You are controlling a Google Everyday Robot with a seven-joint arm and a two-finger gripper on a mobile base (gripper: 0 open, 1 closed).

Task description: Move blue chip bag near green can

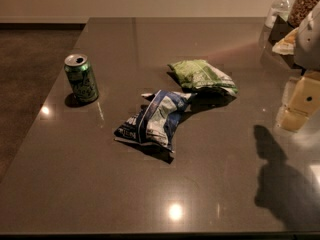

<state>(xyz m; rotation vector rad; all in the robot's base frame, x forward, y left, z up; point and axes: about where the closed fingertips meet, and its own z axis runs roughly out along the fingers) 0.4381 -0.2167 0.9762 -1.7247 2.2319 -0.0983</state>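
The blue chip bag lies crumpled on the dark table near its middle, dark label end toward the front left. The green can stands upright near the table's left edge, well left of the bag and apart from it. My gripper hangs at the right edge of the view, above the table's right side, far right of the bag and touching nothing. Its shadow falls on the table in front of it.
A green and white snack bag lies just behind and right of the blue bag, almost touching it. Bottles and a jar stand at the back right corner. The table's left edge drops to the floor.
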